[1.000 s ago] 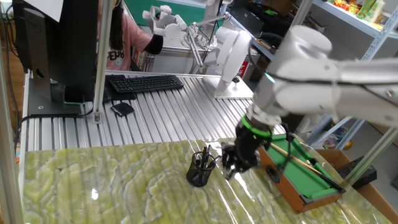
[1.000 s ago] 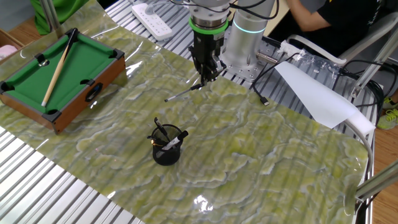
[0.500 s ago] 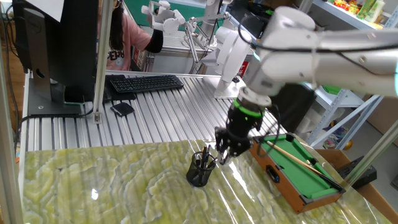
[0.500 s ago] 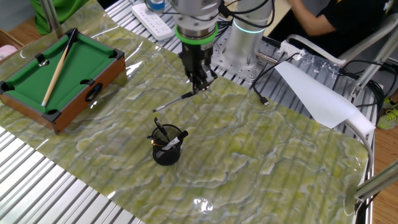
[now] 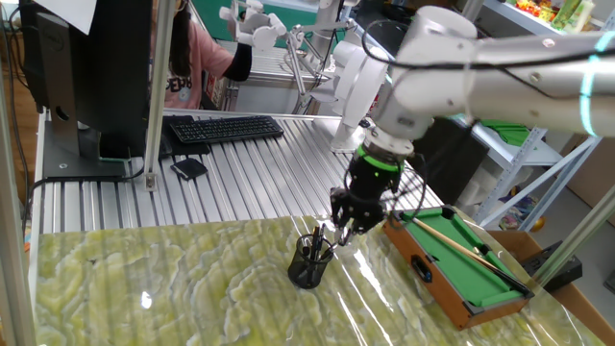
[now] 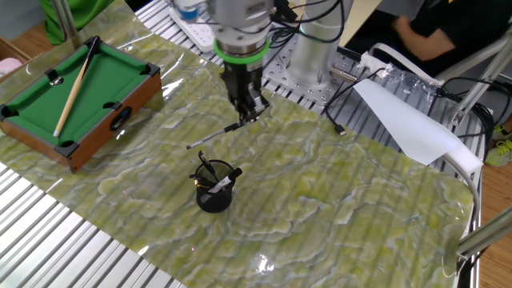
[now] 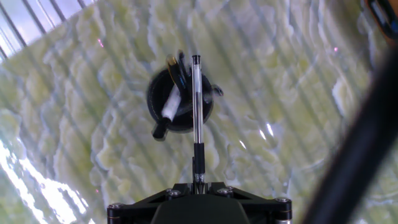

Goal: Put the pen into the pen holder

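Carried nearer since earlier, the pen (image 7: 196,118), clamped by the fingers (image 7: 198,182), now points lengthwise over the pen holder (image 7: 180,99)

A toy pool table (image 6: 48,100) with green felt sits at the left edge of the marbled green mat (image 6: 336,184), a tan cue (image 6: 74,86) lying across it. On the far side, a black keyboard (image 5: 224,128) rests on the ribbed metal table (image 5: 240,183) beside a dark monitor (image 5: 91,67). A white sheet (image 6: 404,120) lies at the right.
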`<control>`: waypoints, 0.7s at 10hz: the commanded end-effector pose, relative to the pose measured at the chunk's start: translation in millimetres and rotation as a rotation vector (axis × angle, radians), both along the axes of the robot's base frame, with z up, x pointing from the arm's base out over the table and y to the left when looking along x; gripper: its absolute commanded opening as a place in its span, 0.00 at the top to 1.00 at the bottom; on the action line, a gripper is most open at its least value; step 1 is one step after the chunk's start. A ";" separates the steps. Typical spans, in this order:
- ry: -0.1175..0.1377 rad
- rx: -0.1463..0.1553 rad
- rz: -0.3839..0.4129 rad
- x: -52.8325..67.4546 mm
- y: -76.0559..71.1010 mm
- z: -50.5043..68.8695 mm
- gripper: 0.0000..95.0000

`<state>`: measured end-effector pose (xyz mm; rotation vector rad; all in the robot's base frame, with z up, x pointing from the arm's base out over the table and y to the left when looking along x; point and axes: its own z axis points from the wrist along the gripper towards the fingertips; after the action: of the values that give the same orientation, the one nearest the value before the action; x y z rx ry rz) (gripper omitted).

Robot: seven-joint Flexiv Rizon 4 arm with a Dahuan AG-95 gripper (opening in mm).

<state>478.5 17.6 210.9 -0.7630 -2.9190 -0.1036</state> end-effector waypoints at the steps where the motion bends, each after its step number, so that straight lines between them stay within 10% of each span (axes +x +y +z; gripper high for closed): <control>1: 0.090 0.060 -0.009 -6.1 0.8 10.3 1.00; 7: 0.226 0.128 -0.037 -7.9 3.3 10.5 1.00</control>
<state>472.0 20.3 221.4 -0.7506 -2.6708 -0.1844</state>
